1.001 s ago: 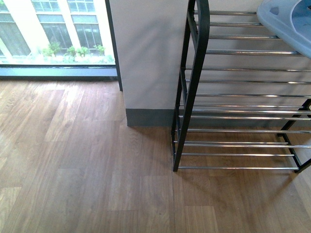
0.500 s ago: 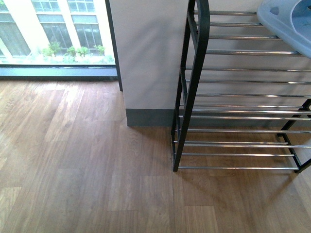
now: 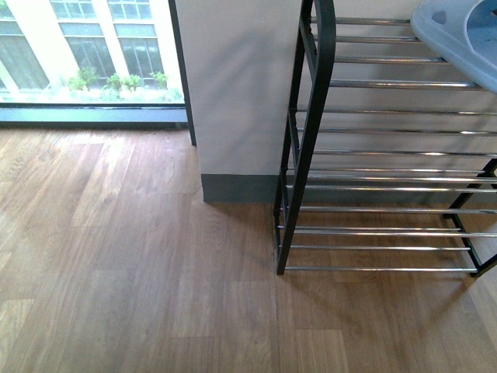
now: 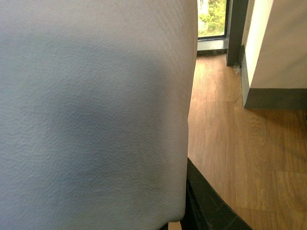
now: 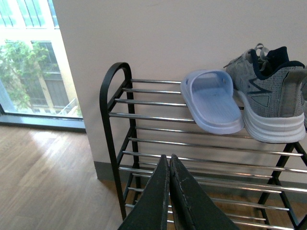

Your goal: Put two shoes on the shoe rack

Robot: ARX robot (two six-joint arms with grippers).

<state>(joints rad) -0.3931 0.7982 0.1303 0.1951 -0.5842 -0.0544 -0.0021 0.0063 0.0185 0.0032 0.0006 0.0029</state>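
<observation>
Slide [image 5: 212, 106], sneaker [image 5: 268, 93] atop shoe rack [image 5: 115, 120]; right tool [image 5: 169, 160] apparently closed, empty.

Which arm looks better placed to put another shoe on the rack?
Left, probably: its end effector already holds another slide. The left wrist view is mostly blocked.

The shoe rack [image 5: 115, 115] has a black frame and shiny chrome rods. On its top tier the slide [image 5: 211, 100] is pale blue-white, ribbed along the footbed. Beside it the sneaker [image 5: 268, 96] is grey knit with navy lining, grey laces and a thick white sole (a navy zigzag mark on its side). The floor [image 3: 124, 256] is brown wood-grain planks. The right hand [image 5: 169, 158] is dark charcoal.
</observation>
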